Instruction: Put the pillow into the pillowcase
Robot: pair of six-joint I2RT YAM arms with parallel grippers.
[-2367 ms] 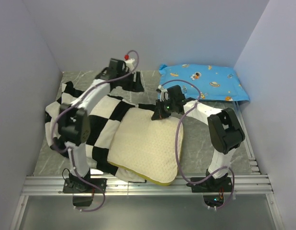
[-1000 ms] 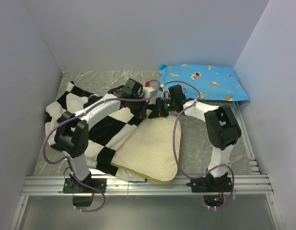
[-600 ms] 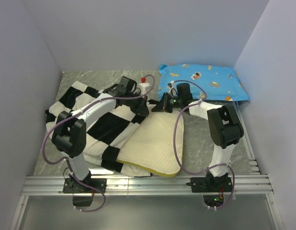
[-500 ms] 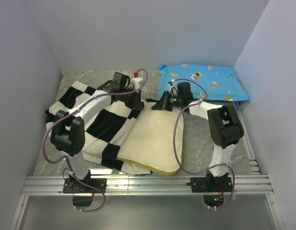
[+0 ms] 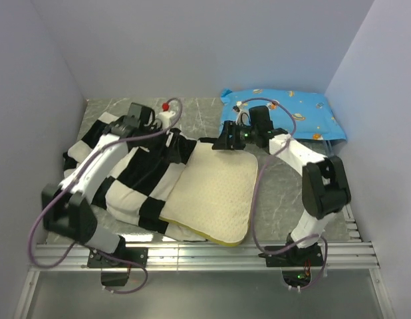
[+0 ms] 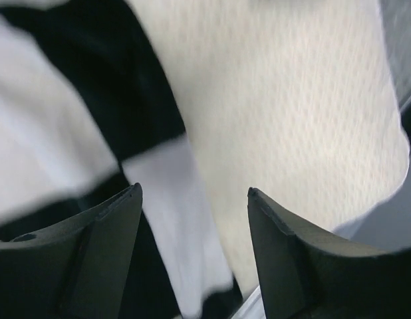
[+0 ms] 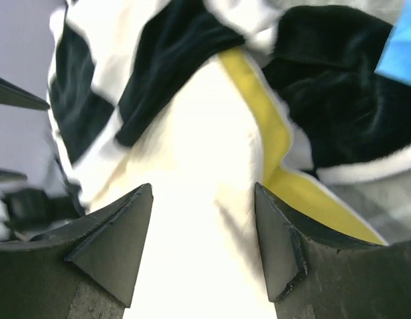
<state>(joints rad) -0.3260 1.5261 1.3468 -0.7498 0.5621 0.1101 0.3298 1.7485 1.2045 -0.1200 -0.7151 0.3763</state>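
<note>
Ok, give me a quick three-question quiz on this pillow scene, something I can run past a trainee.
1. True or false: the pillow is fully inside the pillowcase.
2. Where is the blue cartoon-print pillow? A, at the far right of the table. B, under the pillowcase. C, at the near edge between the arm bases.
3. Fill in: the left end effector and the right end effector both have jaws standing ____, with nothing gripped.

Key: 1 false, most of the pillow lies bare; 2 A; 3 open.
</note>
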